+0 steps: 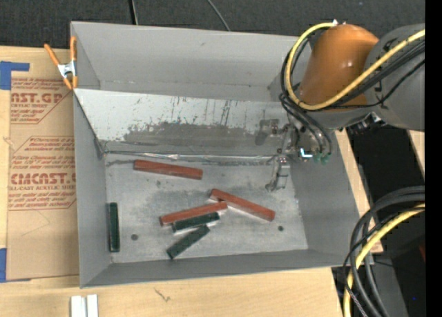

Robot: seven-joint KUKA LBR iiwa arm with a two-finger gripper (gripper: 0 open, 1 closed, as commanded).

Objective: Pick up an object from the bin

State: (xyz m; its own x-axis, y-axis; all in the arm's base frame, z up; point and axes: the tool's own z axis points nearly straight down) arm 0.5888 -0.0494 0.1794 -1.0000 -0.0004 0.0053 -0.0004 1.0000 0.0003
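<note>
Gripper point(278, 179) hanging vertical at three o'clock of bin point(173, 53), apparently empty, opening impossible to tell, nearest red bar point(242, 205) near at its seven o'clock; counted: three red bars, three green bars point(112, 226).

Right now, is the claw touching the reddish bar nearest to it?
Apart. The camera view shows bare bin floor between the gripper and the reddish bar.
</note>
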